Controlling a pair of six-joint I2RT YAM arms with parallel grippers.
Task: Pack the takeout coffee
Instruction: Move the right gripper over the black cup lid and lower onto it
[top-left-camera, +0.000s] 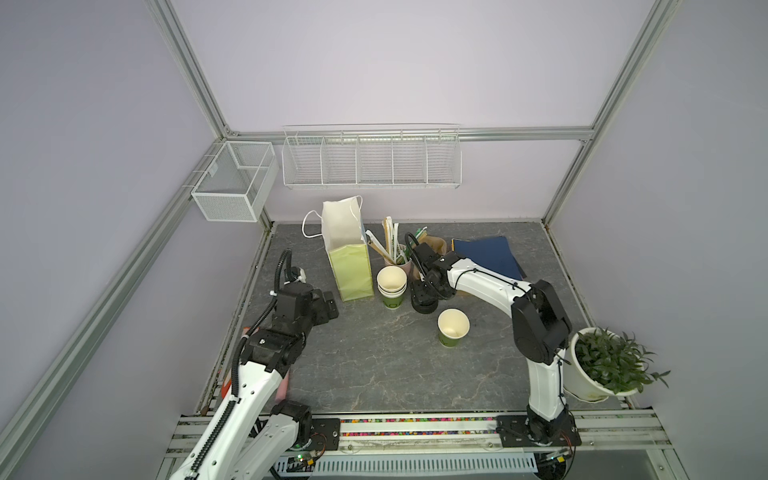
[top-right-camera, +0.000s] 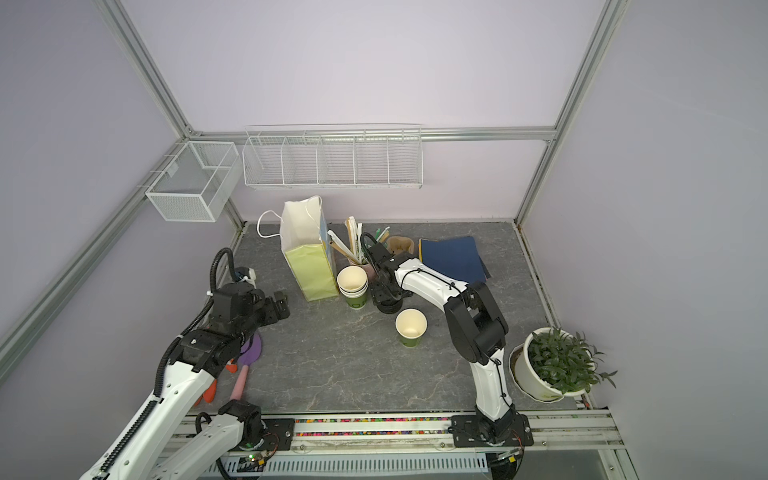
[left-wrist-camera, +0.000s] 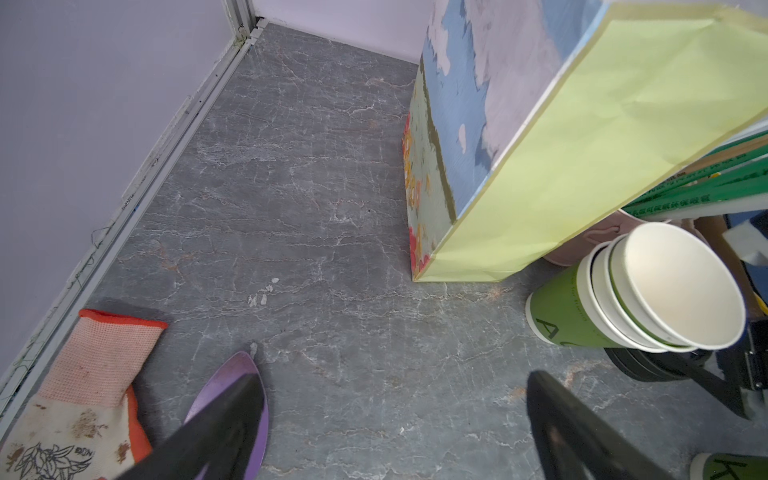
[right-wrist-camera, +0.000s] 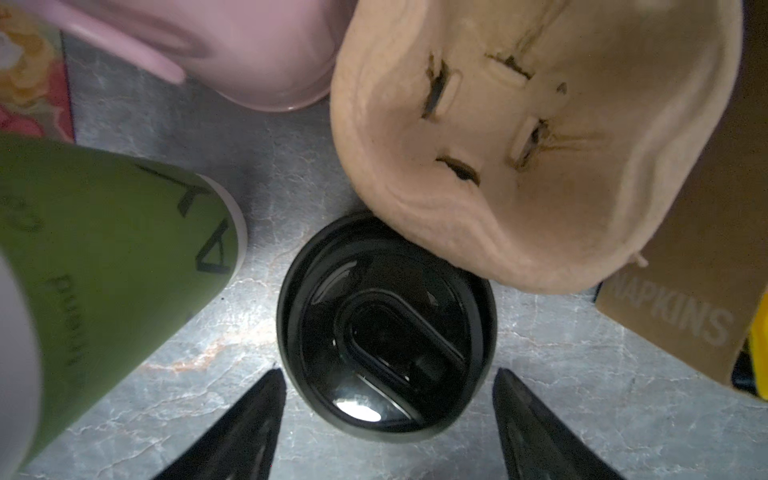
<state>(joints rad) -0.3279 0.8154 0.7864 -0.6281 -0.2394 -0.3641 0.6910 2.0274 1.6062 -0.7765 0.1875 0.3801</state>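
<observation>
The coffee is not yet put together: the single green cup (top-left-camera: 453, 330) stands open and lidless right of centre in both top views, on the table (top-left-camera: 374, 382), just below the stack of black lids (right-wrist-camera: 386, 328). The right gripper (right-wrist-camera: 387, 371) hangs over that stack with its fingers (right-wrist-camera: 245, 428) spread wide to either side of the top lid, gripping nothing. The lids nest tightly (only the top one shows clearly), so a low or hard pinch could lift several at once or drag the whole stack. In the right wrist view the pulp cup carrier (right-wrist-camera: 519, 145) overlaps the lid's rim at upper right, so a lid pulled up could catch it. The stack of lidless cups (top-left-camera: 391, 286) stands near, at left, and a stray finger could tip it. The left gripper (left-wrist-camera: 395, 376) hovers wide and empty left of the paper bag (top-left-camera: 351, 270).
</observation>
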